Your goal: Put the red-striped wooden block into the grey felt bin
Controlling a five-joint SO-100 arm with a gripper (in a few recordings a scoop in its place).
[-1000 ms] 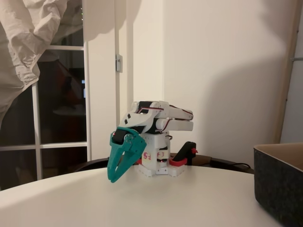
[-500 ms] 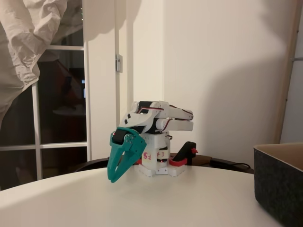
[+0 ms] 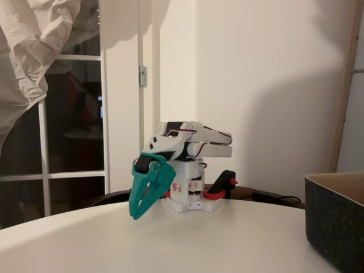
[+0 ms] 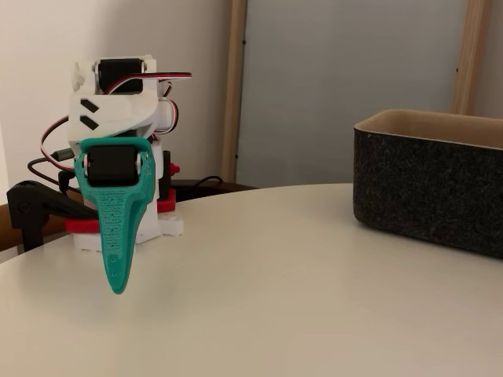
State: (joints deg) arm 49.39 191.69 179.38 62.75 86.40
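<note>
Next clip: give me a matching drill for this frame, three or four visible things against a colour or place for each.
Things:
1. tool
2. grey felt bin
3. table
4. arm base

Descriptions:
A. white round surface
B. teal, tip pointing down
C. dark walls, tan inside
D. white with red parts, at the far table edge

Pairs: 1-B, 2-C, 3-A, 4-D

Nothing has changed since the earlier pictures: the folded arm (image 3: 187, 149) has not moved.

Round white table (image 3: 239, 239) carries arm base (image 3: 190, 202), grey felt bin (image 4: 432, 184).
</note>
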